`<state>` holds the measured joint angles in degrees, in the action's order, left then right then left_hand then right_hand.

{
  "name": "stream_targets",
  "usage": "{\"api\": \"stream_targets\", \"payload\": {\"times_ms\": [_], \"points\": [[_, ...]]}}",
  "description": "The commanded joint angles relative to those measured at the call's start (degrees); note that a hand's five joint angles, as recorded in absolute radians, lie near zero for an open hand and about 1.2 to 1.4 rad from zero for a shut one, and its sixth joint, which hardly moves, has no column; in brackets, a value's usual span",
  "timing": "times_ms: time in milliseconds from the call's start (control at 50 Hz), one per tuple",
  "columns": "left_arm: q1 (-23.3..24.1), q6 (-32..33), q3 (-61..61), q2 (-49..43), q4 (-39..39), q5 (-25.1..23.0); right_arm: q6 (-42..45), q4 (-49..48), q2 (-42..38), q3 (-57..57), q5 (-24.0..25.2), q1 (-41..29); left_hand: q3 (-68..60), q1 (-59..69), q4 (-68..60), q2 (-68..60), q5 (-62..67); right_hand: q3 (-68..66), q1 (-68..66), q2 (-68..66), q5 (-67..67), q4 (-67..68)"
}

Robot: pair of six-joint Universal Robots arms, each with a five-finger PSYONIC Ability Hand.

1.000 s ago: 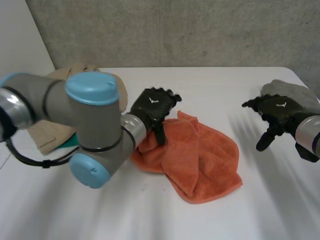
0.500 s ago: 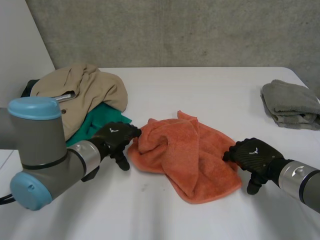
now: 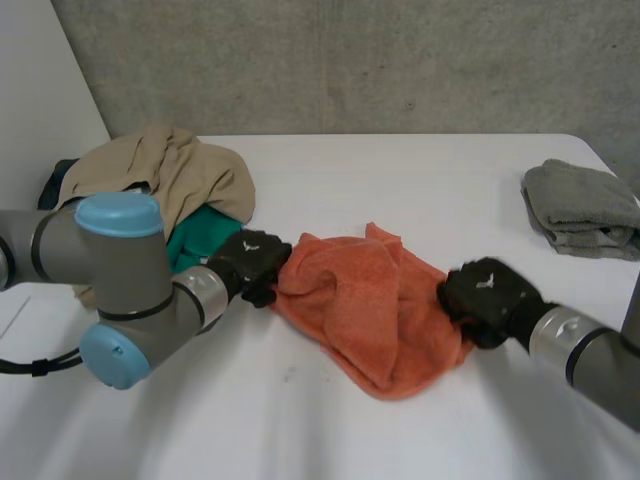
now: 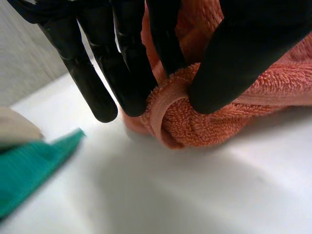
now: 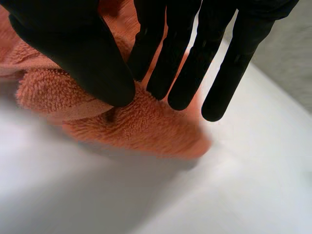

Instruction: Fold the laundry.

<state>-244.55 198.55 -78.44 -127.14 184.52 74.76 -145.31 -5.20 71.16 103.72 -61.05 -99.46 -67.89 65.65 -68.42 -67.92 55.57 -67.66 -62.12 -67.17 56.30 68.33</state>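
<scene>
A crumpled orange towel (image 3: 370,300) lies in the middle of the white table (image 3: 400,170). My left hand (image 3: 250,262) is at the towel's left edge. In the left wrist view its thumb (image 4: 243,53) and fingers pinch a hemmed fold of the orange towel (image 4: 214,126). My right hand (image 3: 487,297) sits at the towel's right edge. In the right wrist view its thumb (image 5: 73,48) presses a fold of the towel (image 5: 136,126) against the fingers. Both hands rest low on the table.
A heap of clothes lies at the back left: a beige garment (image 3: 165,175) over a green one (image 3: 200,240). A folded grey towel (image 3: 580,205) sits at the back right near the table's edge.
Both hands came down to the towel from either side and their fingers closed on its left and right edges. The towel has bunched slightly between them.
</scene>
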Motion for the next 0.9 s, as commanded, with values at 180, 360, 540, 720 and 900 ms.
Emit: {"api": "stream_targets", "payload": {"times_ms": [180, 360, 540, 720, 900], "points": [[0.7, 0.9, 0.1, 28.9, -0.6, 7.1, -9.6, 12.1, 18.8, -20.5, -3.5, 4.5, -12.1, 14.4, -11.6, -12.1, 14.4, -12.3, -17.9, -12.8, 13.7, 11.7], [0.5, 1.0, 0.4, 26.5, -0.9, 7.1, -9.3, 15.0, 14.3, -26.2, -7.3, 3.8, -12.1, 14.4, -11.6, -12.1, 14.4, -12.3, -17.9, -12.8, 13.7, 11.7], [0.1, 7.8, 9.8, 5.7, 0.7, 7.6, -5.3, 14.5, -4.1, -33.7, -14.3, 0.3, -12.1, 14.4, -11.6, -12.1, 14.4, -12.3, -17.9, -12.8, 13.7, 11.7], [0.3, 14.4, 36.9, -1.4, 15.4, 8.9, -5.6, -3.0, -12.5, -54.1, -25.3, -1.6, -12.1, 14.4, -11.6, -12.1, 14.4, -12.3, -17.9, -12.8, 13.7, 11.7], [-0.1, 13.3, 35.7, 4.3, 28.5, 13.2, -8.7, -19.7, -10.5, -57.0, -25.9, -2.5, -12.1, 14.4, -11.6, -12.1, 14.4, -12.3, -17.9, -12.8, 13.7, 11.7]]}}
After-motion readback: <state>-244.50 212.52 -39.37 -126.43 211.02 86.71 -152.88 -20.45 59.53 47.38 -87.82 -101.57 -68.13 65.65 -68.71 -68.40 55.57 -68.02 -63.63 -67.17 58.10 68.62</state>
